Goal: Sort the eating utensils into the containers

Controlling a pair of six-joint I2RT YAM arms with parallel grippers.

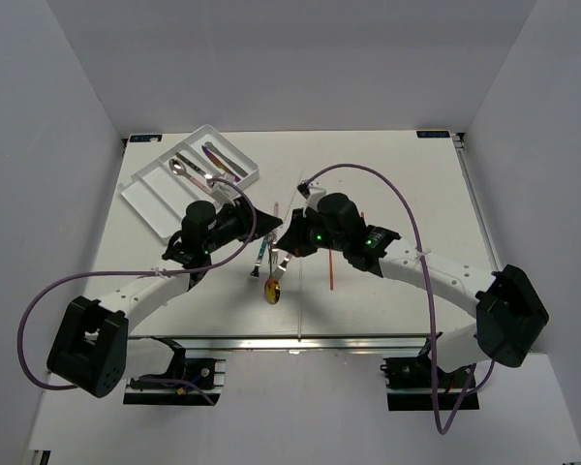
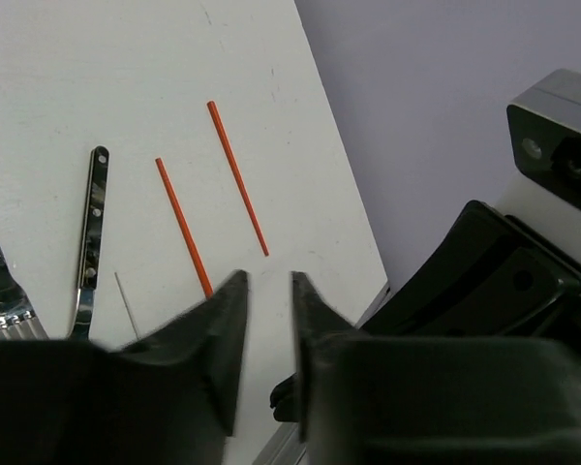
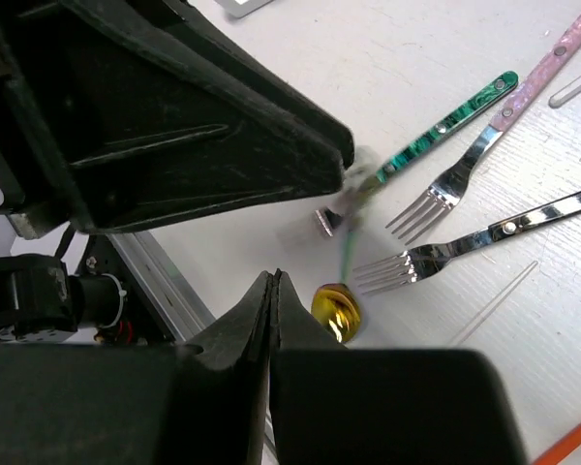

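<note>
The white cutlery tray (image 1: pixel 155 199) lies at the back left and holds a silver spoon (image 1: pixel 179 167) and iridescent pieces (image 1: pixel 223 160). Several utensils lie at the table's middle: a gold-bowled spoon (image 3: pixel 336 310), also in the top view (image 1: pixel 272 288), a green-handled piece (image 3: pixel 445 121) that is partly blurred, a pink-handled fork (image 3: pixel 494 145) and a silver fork (image 3: pixel 484 237). Two red sticks (image 2: pixel 237 179) and a dark-handled fork (image 2: pixel 92 232) show in the left wrist view. My left gripper (image 2: pixel 266 279) is slightly open and empty above the table (image 1: pixel 269 210). My right gripper (image 3: pixel 274 281) is shut and empty beside the gold spoon (image 1: pixel 289 242).
The two grippers are close together over the utensil pile, and the left one's finger (image 3: pixel 223 145) fills the upper left of the right wrist view. A red stick (image 1: pixel 331 266) lies to the right of the pile. The table's front rail (image 1: pixel 300 341) runs along the near edge.
</note>
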